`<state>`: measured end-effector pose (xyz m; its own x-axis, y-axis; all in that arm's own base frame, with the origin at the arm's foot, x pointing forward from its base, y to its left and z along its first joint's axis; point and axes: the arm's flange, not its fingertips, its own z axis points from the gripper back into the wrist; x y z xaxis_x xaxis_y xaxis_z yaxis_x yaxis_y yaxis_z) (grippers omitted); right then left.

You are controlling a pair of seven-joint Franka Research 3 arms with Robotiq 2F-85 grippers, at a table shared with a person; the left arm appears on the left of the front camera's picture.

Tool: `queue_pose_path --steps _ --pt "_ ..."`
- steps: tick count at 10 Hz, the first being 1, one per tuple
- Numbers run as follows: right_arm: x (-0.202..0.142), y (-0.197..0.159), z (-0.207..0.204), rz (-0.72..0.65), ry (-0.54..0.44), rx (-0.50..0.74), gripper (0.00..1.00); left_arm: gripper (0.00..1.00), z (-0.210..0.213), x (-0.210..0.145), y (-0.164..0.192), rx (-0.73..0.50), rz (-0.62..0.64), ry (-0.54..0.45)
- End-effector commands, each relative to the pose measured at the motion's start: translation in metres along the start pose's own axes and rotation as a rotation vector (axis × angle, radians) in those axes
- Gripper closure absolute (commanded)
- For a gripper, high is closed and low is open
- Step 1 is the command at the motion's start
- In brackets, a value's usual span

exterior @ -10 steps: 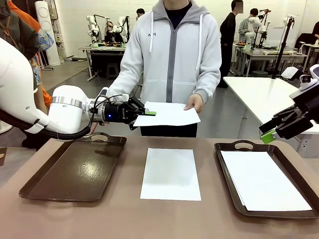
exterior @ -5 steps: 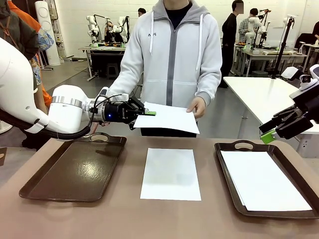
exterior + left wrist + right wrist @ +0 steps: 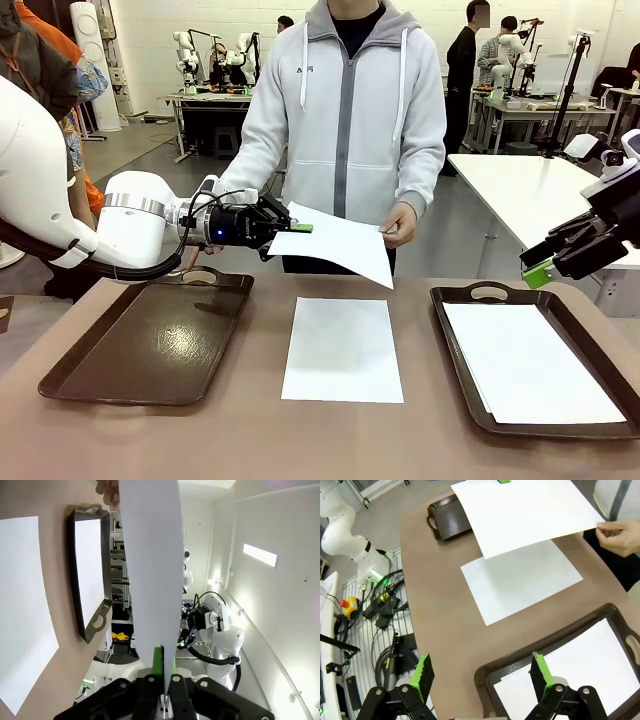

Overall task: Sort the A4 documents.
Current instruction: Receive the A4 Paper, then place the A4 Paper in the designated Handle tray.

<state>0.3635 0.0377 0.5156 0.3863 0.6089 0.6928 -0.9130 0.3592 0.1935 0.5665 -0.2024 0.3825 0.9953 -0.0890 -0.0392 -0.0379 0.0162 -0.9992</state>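
the left claw (image 3: 300, 228) is pinched shut on one edge of a blank sheet (image 3: 340, 245), held in the air above the table (image 3: 250, 430) at its far edge, the other end drooping by the person's hand (image 3: 400, 225). the right claw (image 3: 540, 272) hangs wide open and empty near the right tray (image 3: 490, 291). best wait until that hand is clear, then carry the sheet low and flat over the empty left tray (image 3: 150, 340), loose end down first.

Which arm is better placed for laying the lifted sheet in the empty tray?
Left. The left pincer is shut on the lifted sheet, beside the empty tray. The right pincer hangs open near the filled tray.
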Motion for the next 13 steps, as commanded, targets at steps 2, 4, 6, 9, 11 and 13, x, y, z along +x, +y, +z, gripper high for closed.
queue_pose_path --steps 2,4,6,9,11,13 --pt "-0.0007 0.0008 -0.0016 0.002 0.005 0.006 0.0 1.0 0.0 0.0004 -0.0003 0.0 0.003 0.0" --pt "-0.0007 0.0008 -0.0016 0.002 0.005 0.006 0.0 1.0 0.0 0.0004 -0.0003 0.0 0.003 0.0" --pt "-0.0007 0.0008 -0.0016 0.002 0.005 0.006 0.0 1.0 0.0 0.0004 -0.0003 0.0 0.003 0.0" --pt "-0.0007 0.0008 -0.0016 0.002 0.005 0.006 0.0 1.0 0.0 0.0004 -0.0003 0.0 0.003 0.0" --pt "-0.0007 0.0008 -0.0016 0.002 0.005 0.006 0.0 1.0 0.0 0.0004 -0.0003 0.0 0.003 0.0" --pt "-0.0007 0.0008 -0.0016 0.002 0.005 0.006 0.0 0.99 0.0094 -0.0067 -0.0041 0.055 -0.026 0.022"
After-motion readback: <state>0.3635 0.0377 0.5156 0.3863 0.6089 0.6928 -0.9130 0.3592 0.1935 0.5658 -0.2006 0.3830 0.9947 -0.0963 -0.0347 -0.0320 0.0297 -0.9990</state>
